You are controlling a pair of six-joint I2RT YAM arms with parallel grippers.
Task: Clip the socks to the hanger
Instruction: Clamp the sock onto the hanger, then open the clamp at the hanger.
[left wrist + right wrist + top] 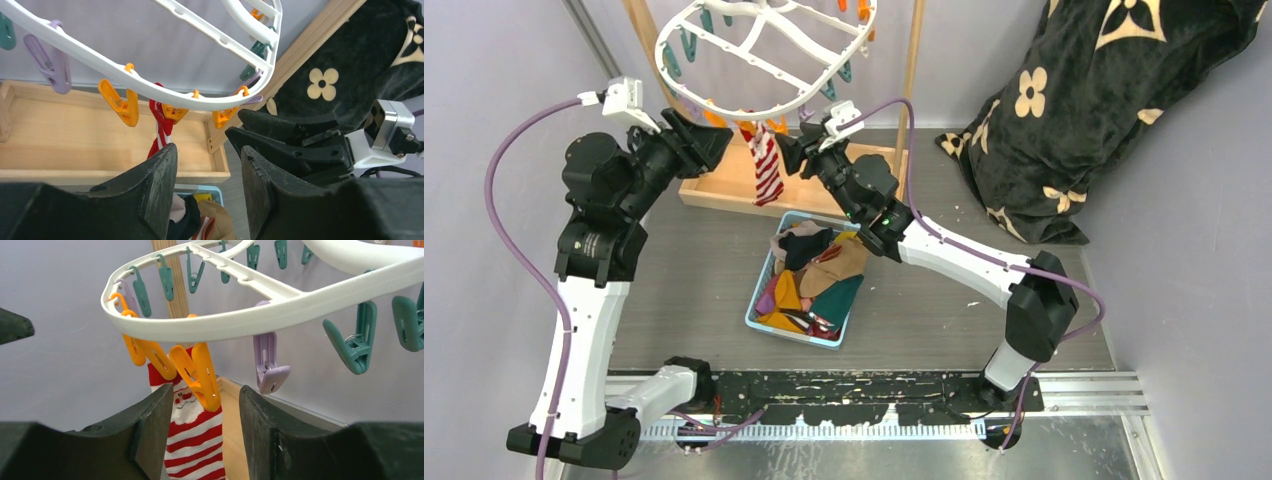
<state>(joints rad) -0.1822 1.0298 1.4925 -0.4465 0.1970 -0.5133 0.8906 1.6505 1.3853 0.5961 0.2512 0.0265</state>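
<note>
My right gripper (206, 390) is spread wide with nothing between its fingers, and it sits just under the near rim of the hanger (240, 320). Straight ahead in that gap an orange clip (200, 372) dangles from the rim, close to both fingers, though as far as I can see neither touches it. Behind it a red-and-white striped sock (192, 440) with a Santa face hangs straight down, its top caught among the orange clips on that stretch of rim. To the right a lilac clip (270, 367) hangs empty, and beyond it are teal clips (357, 342), also empty. Over to my left gripper (207, 150): it's spread apart too, holding nothing, and pointed up at the same near rim. From its camera I see the other gripper's black fingers just to the right. Overhead, the two grippers face each other from either side of the striped sock, which hangs between them. Under the sock is the tray of the wooden stand (724, 185). Nearer to me, between the arms, a blue bin (796, 334) sits on the table (674, 280) holding the rest of the socks (814, 280) in a heap of mustard, tan, teal and black. At far right a black flowered blanket (1084, 120) is slumped against the wall.
</note>
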